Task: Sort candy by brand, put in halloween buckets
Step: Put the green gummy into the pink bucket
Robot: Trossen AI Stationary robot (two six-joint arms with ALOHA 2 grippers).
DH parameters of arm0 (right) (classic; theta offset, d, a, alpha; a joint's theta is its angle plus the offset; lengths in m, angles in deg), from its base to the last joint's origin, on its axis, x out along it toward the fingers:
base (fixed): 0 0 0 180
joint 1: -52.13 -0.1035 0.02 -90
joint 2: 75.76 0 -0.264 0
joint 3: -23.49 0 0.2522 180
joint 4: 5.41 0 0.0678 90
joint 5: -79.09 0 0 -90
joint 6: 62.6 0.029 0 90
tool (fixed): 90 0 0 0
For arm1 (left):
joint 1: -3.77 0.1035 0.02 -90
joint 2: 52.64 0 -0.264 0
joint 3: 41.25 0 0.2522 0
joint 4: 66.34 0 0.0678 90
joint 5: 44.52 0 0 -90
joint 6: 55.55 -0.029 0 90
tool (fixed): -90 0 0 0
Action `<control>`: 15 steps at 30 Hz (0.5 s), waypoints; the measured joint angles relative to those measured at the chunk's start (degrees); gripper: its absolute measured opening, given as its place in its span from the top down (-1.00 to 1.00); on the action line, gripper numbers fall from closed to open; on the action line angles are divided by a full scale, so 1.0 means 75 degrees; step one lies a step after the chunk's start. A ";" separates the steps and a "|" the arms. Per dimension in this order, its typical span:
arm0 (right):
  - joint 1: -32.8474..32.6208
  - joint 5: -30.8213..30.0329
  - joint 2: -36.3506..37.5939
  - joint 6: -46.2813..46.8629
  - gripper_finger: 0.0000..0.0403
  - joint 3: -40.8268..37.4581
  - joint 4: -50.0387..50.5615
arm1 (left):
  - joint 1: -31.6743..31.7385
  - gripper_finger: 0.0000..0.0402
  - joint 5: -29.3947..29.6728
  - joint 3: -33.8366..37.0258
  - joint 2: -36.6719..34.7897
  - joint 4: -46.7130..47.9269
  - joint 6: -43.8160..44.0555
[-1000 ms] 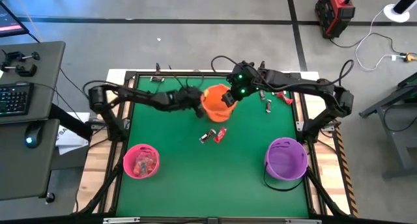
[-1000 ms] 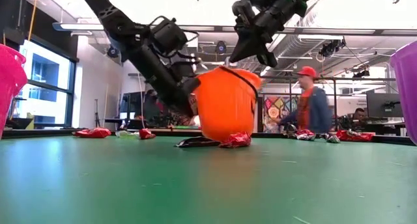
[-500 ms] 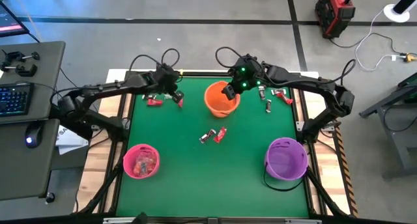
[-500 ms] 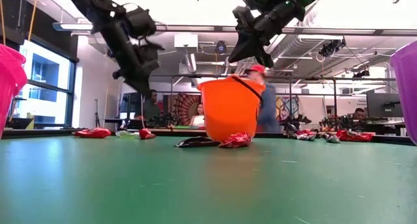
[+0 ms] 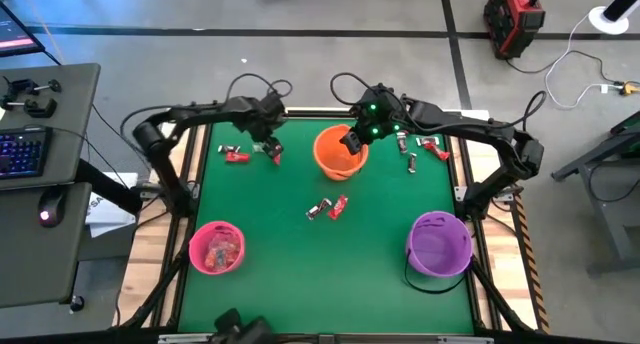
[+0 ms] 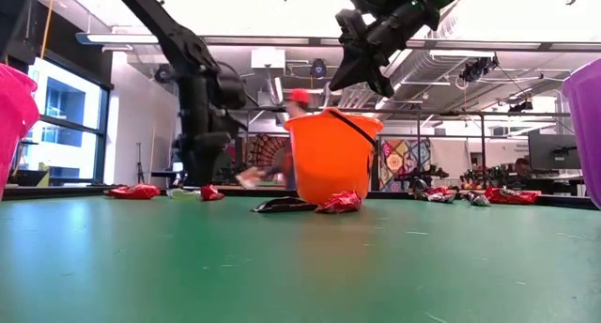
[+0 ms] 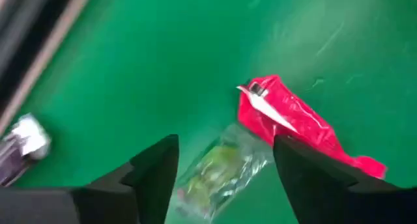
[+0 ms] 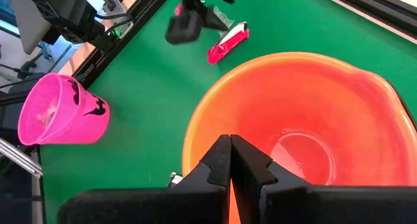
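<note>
The orange bucket (image 5: 338, 152) stands upright on its base at the far middle of the green table. My right gripper (image 8: 229, 140) is shut above its mouth; in the low view it stays clear of the rim (image 6: 333, 116). My left gripper (image 7: 225, 146) is open and points down at the far left. Its fingers stand either side of a silvery-clear candy (image 7: 218, 178), not touching it. A red candy (image 7: 293, 120) lies beside that one. The pink bucket (image 5: 217, 247), with candy inside, stands near left, and the purple bucket (image 5: 438, 242) near right.
A dark candy and a red candy (image 5: 330, 208) lie at the table's middle. Another red candy (image 5: 235, 156) lies at the far left, and several more (image 5: 420, 152) at the far right. People move in the room beyond the far edge.
My left gripper has drawn away from the orange bucket's side toward the table's far left and has tipped over to point down at the candy there. The orange bucket, tilted a second ago, has settled upright on the table.
</note>
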 joint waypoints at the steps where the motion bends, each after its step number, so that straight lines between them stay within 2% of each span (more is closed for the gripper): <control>1: 0.0000 0.0000 0.0000 0.0000 1.00 0.0000 0.0001 | -0.0009 -0.23 -0.0005 -0.0071 0.0186 0.0050 -0.0097; 8: -0.0023 -0.0004 0.0000 0.0085 1.00 0.0000 0.0014 | -0.0059 -0.26 0.0502 -0.0253 0.0852 0.0117 -0.0421; 15: -0.0059 -0.0036 0.0003 0.0133 1.00 0.0000 0.0030 | -0.0020 -0.26 0.0584 -0.0307 0.0714 0.0521 -0.0711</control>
